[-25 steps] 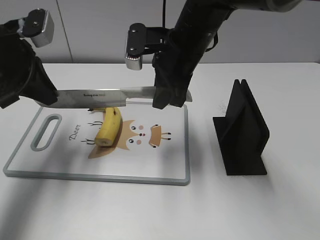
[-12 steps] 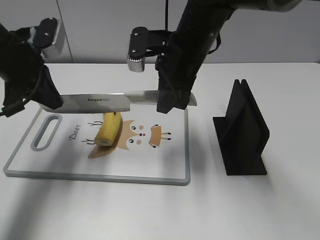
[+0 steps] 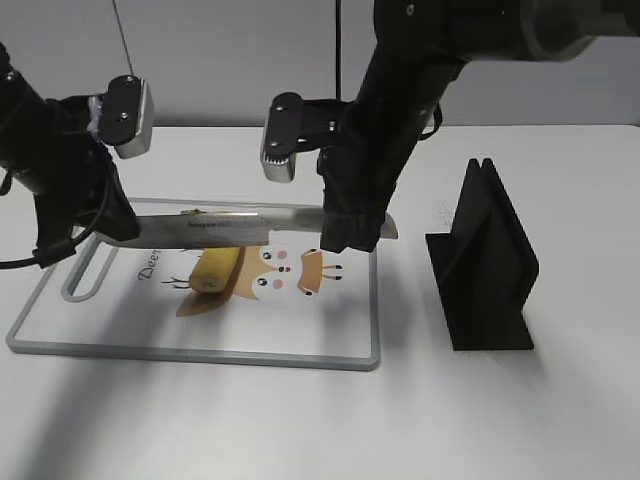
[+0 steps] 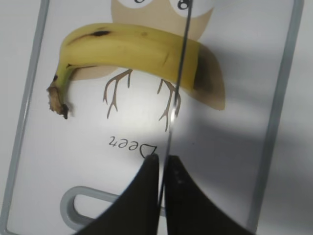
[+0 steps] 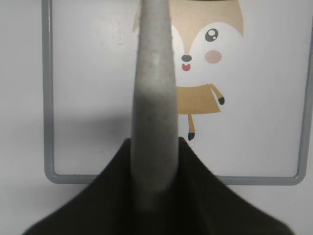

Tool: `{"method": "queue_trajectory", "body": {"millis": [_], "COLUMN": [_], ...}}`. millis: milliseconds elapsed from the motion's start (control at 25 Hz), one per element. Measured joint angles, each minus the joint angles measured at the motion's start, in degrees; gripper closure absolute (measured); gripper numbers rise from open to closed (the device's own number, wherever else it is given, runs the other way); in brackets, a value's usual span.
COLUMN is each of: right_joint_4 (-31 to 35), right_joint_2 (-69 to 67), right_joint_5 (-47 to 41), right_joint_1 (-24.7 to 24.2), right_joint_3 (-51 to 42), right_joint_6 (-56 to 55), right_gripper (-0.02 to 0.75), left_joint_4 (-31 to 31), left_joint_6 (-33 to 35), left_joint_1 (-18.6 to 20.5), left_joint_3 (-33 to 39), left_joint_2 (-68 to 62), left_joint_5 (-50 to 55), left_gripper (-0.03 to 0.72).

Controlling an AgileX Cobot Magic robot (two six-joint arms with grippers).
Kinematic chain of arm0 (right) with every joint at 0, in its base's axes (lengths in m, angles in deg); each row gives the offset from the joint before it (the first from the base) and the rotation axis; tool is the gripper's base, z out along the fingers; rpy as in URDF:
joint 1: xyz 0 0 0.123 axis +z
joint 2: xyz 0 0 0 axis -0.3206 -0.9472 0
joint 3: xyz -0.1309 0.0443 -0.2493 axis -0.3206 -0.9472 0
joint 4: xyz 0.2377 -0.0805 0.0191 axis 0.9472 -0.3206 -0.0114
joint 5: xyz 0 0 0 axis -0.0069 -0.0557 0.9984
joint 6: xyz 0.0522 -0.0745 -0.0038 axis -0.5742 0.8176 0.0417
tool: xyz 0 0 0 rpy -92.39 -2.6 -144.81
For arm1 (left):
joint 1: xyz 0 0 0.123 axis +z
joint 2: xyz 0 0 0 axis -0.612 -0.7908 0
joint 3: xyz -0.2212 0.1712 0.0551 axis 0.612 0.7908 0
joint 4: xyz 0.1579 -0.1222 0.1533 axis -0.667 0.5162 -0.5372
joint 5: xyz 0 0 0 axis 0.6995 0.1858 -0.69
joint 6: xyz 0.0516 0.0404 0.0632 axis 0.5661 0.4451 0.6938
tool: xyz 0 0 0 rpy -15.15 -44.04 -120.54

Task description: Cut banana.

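A short yellow banana (image 3: pixel 215 268) lies on the white cutting board (image 3: pixel 120 325) over its deer print; it also shows in the left wrist view (image 4: pixel 142 49). A long knife (image 3: pixel 215 231) is held level just above the banana, across it. My right gripper (image 3: pixel 350 235) is shut on the knife's grey handle (image 5: pixel 154 98). My left gripper (image 3: pixel 105 225) is shut on the blade's tip end, and the thin blade edge (image 4: pixel 178 83) runs from its fingers (image 4: pixel 163 164) over the banana's right part.
A black knife stand (image 3: pixel 485 265) stands on the white table to the right of the board. The board has a grey rim (image 5: pixel 47 98) and a handle slot (image 3: pixel 92 265) at its left end.
Both grippers have brought the knife down and toward the near side; it now crosses the banana's middle instead of its far stem end.
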Motion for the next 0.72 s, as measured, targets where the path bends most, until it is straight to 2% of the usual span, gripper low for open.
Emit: {"method": "queue_trajectory", "body": {"millis": [720], "right_joint_4": [-1.63], "right_joint_2": [-2.52], "right_joint_5": [3.55], "right_joint_1": [0.00], "right_joint_3": [-0.95], "right_joint_6": [0.05], "right_gripper": [0.567], "left_joint_4": [0.07], "left_joint_6": [-0.24], "left_joint_1": [-1.37], "left_joint_3": [0.72], "left_joint_2": [-3.93], "left_joint_5": [-3.95], "left_gripper": [0.684]}}
